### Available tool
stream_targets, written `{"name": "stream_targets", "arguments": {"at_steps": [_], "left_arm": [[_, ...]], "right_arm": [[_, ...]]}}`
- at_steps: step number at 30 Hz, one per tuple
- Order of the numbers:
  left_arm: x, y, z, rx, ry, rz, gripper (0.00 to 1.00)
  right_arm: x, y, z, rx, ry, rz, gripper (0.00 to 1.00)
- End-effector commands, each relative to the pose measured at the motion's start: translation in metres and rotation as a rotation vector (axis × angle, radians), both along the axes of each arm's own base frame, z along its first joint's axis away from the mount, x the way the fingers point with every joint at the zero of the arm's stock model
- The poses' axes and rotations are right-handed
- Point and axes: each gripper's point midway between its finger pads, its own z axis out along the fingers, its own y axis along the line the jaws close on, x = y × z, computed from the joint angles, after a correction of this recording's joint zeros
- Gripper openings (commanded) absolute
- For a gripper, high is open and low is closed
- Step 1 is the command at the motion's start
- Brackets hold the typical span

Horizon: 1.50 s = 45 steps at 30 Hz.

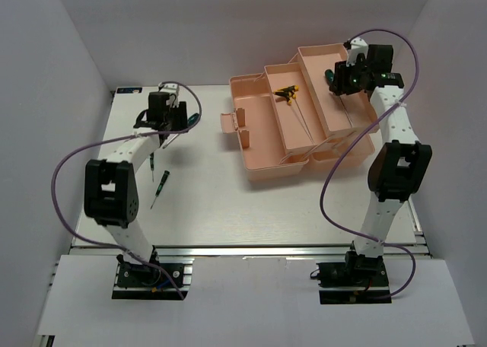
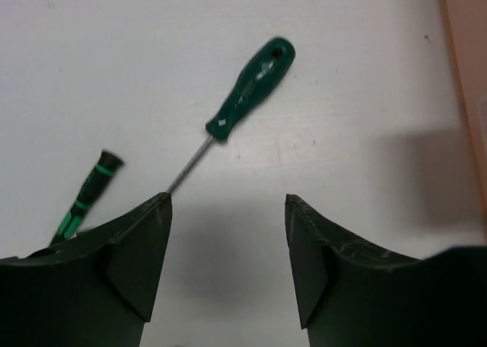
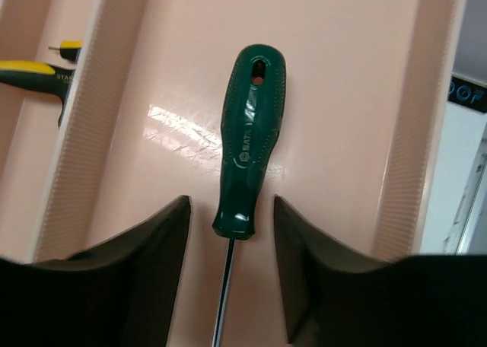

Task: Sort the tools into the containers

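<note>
OK, right gripper half-open, loose around green-handled screwdriver lying in salmon-pink plastic tray: lift straight up; left gripper wide open, empty.

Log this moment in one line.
left gripper: open, near green screwdriver on table | right gripper: open, second green screwdriver lying in toolbox tray | T-handle keys: middle tray

Reaching far forward with the right hand, loosely parted. Hovering low with the left hand, spread wide, elbow bent.
</note>
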Motion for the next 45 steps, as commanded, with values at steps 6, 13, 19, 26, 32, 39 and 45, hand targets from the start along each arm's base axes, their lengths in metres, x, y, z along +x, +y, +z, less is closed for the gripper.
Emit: {"name": "stream_targets", "arguments": {"at_steps": [6,13,19,26,32,39,45], "left_arm": [[0.071,0.003,-0.009,0.133,-0.044,-0.054,0.66],[0.084,0.002,-0.051,0.195,0.049,-0.129,0.64],[0.086,-0.009,-0.068,0.209,0.07,-0.241,0.63],[0.076,-0.019,-0.101,0.17,0.144,-0.301,0.46],[0.07,-0.021,-0.113,0.158,0.177,-0.321,0.33],[0.07,-0.02,-0.086,0.081,0.12,-0.22,0.08],[0.07,-0.042,-0.01,-0.125,-0.045,-0.178,0.01]], "right_arm": [[-0.025,0.005,0.08,-0.004,-0.216,0.125,0.78],[-0.062,0.014,0.126,0.138,-0.325,0.249,0.87],[-0.077,0.017,0.123,0.17,-0.32,0.257,0.87],[-0.091,0.021,0.119,0.197,-0.301,0.266,0.87],[-0.105,0.026,0.114,0.222,-0.298,0.277,0.87],[-0.131,0.046,0.107,0.289,-0.264,0.404,0.86],[-0.15,0.083,0.099,0.272,-0.218,0.516,0.85]]}}
